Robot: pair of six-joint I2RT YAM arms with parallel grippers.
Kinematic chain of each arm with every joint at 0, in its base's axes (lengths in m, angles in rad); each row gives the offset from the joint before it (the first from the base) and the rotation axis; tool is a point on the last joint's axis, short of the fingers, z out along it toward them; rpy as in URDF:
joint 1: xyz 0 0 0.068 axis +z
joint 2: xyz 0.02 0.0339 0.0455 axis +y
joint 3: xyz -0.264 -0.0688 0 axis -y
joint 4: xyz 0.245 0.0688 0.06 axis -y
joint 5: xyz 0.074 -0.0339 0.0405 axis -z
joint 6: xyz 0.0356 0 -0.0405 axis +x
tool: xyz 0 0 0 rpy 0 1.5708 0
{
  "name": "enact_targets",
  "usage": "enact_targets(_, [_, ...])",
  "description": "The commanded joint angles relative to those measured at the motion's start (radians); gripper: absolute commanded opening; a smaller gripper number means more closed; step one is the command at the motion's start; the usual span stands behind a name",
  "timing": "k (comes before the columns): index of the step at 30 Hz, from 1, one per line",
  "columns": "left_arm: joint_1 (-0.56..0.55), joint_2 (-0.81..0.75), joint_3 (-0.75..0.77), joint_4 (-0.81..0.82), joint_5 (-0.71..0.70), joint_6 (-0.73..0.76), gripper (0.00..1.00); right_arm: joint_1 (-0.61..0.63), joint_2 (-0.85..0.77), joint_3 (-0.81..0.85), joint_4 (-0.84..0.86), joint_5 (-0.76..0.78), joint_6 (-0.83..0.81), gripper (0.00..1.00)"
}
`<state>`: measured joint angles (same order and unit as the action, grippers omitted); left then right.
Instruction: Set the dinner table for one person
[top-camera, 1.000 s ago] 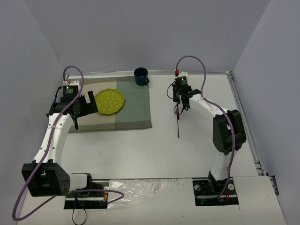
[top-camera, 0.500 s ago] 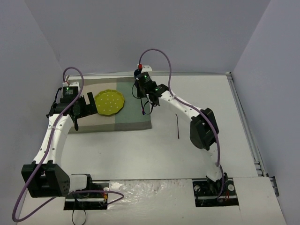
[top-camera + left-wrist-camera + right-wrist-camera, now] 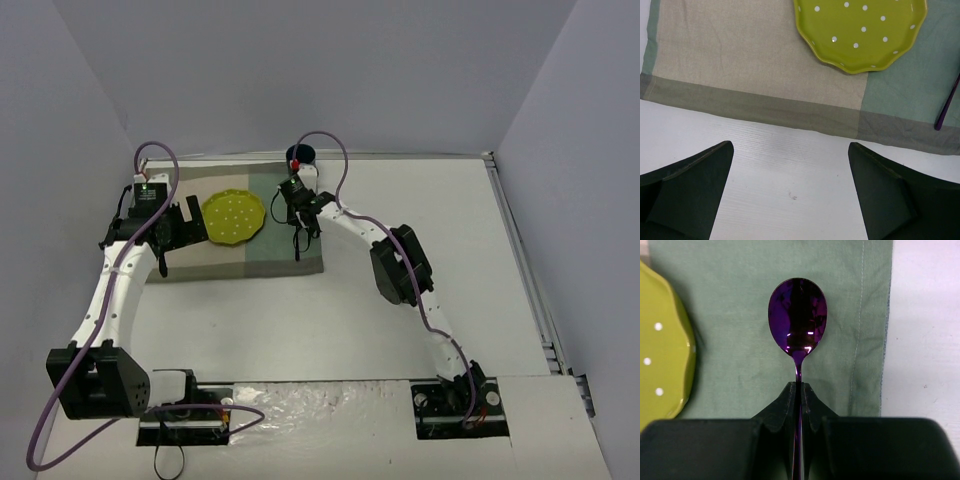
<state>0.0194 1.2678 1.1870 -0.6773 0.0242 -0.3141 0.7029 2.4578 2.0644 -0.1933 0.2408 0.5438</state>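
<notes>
Clamped on the purple spoon [image 3: 797,315], the right gripper [image 3: 798,390] risks bouncing it against the plate [image 3: 660,350] just left if it lets go high, while the left gripper [image 3: 790,146] hangs with jaws apart.

1 large flat white rectangular bench [image 3: 300,320] with thin metal rim.
1 two-tone beige and green cloth placemat [image 3: 200,262].
1 lime-green scalloped plate [image 3: 233,217] with white dots.
1 dark blue mug [image 3: 300,152], partly hidden.
1 glossy purple metal spoon [image 3: 797,315].
2 white robot arms: 1 left arm [image 3: 115,290], 1 right arm [image 3: 400,265].
2 black hands, 2 fingers each: 1 left hand [image 3: 790,145], 1 right hand [image 3: 798,386].
2 purple cables [image 3: 177,165], 1 per arm.
2 black base mounts [image 3: 185,420], 1 per arm.
</notes>
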Motion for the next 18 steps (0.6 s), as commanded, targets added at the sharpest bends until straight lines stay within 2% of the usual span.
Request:
enact_targets(1, [0.007, -0.021, 0.020, 0.015, -0.013, 0.015, 0.97, -0.008, -0.006, 0.001, 0.040, 0.062, 0.035, 0.00])
enact_targets(10, [0.007, -0.024, 0.020, 0.015, -0.015, 0.015, 0.97, -0.045, -0.047, -0.122, 0.052, 0.077, 0.009, 0.00])
enact_targets(18, [0.007, -0.022, 0.019, 0.015, -0.015, 0.014, 0.97, -0.056, -0.050, -0.118, 0.052, 0.047, -0.062, 0.00])
